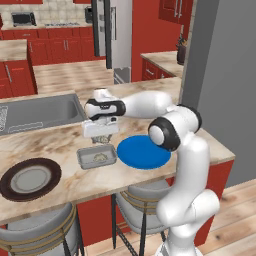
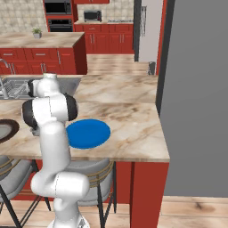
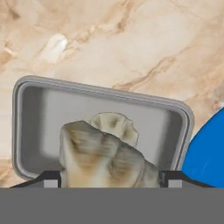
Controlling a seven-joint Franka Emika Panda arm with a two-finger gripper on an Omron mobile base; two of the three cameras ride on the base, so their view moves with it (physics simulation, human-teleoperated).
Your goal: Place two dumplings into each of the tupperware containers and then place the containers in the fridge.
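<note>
The white arm rises from its base, bends at a dark-jointed elbow and reaches out level to its left. Its wrist turns the gripper straight down, jaws set wide apart on a dumpling held between the fingertips.

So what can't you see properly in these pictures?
- Hand view: the held dumpling covers most of the dumpling lying in the tupperware container, and the near rim is cut off at the bottom.
- Left base view: the hand hides where the gripper meets the dumpling; the jaws stand wide around it.
- Right base view: the arm blocks the container; the dark-brown plate is cut off by the left edge.
- A second container: cannot tell where.
</note>
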